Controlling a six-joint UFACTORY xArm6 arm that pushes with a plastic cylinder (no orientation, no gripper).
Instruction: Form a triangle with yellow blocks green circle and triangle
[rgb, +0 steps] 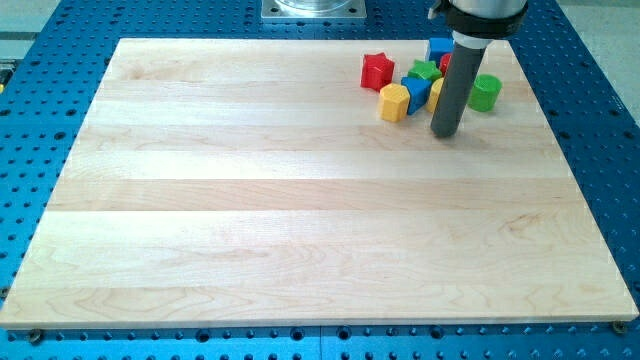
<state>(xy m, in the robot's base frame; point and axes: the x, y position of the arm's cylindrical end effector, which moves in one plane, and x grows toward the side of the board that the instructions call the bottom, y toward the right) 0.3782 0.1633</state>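
Note:
My tip rests on the board near the view's top right, just below a tight cluster of blocks. A yellow hexagon block lies to the tip's left. A second yellow block shows only as a sliver beside the rod. A green circle block lies to the rod's right. A green block, shape unclear, sits above a blue block. A red star lies at the cluster's left. A blue cube is at the top. A red block is mostly hidden by the rod.
The wooden board lies on a blue perforated table. A metal mount stands at the view's top centre. The board's right edge runs close to the green circle.

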